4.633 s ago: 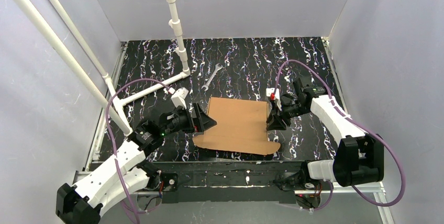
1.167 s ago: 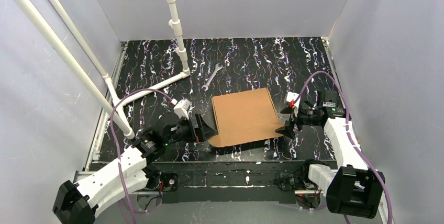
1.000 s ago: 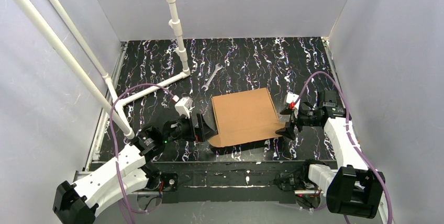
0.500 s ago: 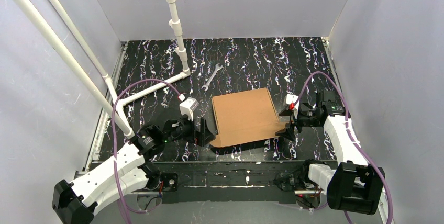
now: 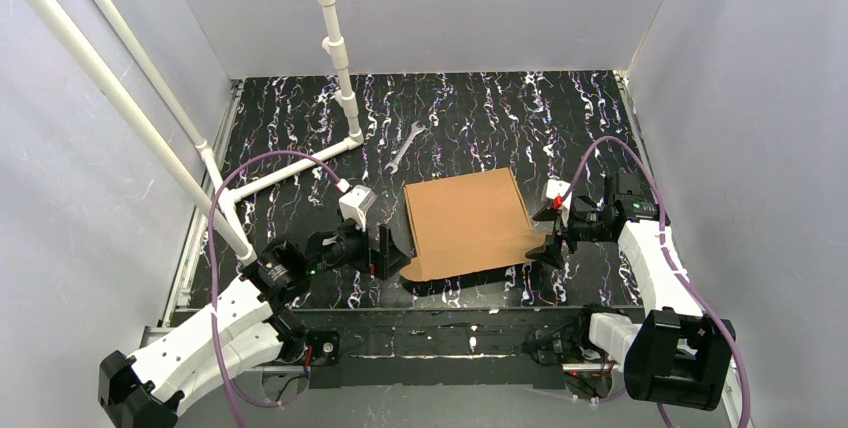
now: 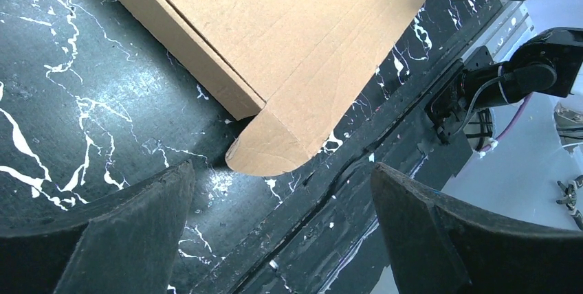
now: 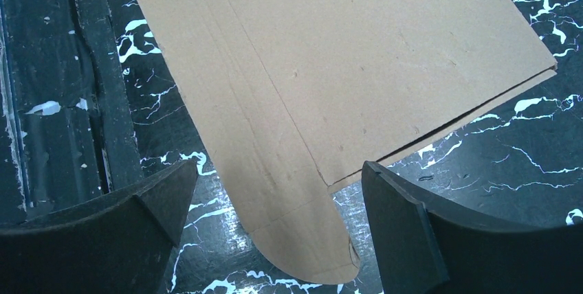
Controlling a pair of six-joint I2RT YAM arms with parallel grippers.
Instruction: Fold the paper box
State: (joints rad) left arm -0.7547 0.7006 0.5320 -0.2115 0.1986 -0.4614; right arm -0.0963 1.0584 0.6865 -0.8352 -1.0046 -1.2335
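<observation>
The paper box (image 5: 468, 220) is plain brown cardboard and lies flat and closed in the middle of the black marbled table, with a front strip ending in rounded tabs. My left gripper (image 5: 390, 248) sits open beside its near-left corner. In the left wrist view the box (image 6: 295, 26) and its rounded tab (image 6: 268, 146) lie just ahead of the open left gripper (image 6: 282, 191), untouched. My right gripper (image 5: 545, 238) is open at the near-right corner. In the right wrist view the other rounded tab (image 7: 302, 239) of the box (image 7: 357, 53) lies between the spread fingers of the right gripper (image 7: 280, 170).
A metal wrench (image 5: 403, 145) lies behind the box to the left. A white pipe frame (image 5: 335, 48) rises at the back left, with one bar running across the table. Grey walls close three sides. The table's front rail (image 5: 450, 333) runs just below the box.
Since the oldest frame the box has kept its width, with its top still closed over, but it is turned slightly. Over the last second my left gripper edged toward the near-left corner. The right gripper barely moved.
</observation>
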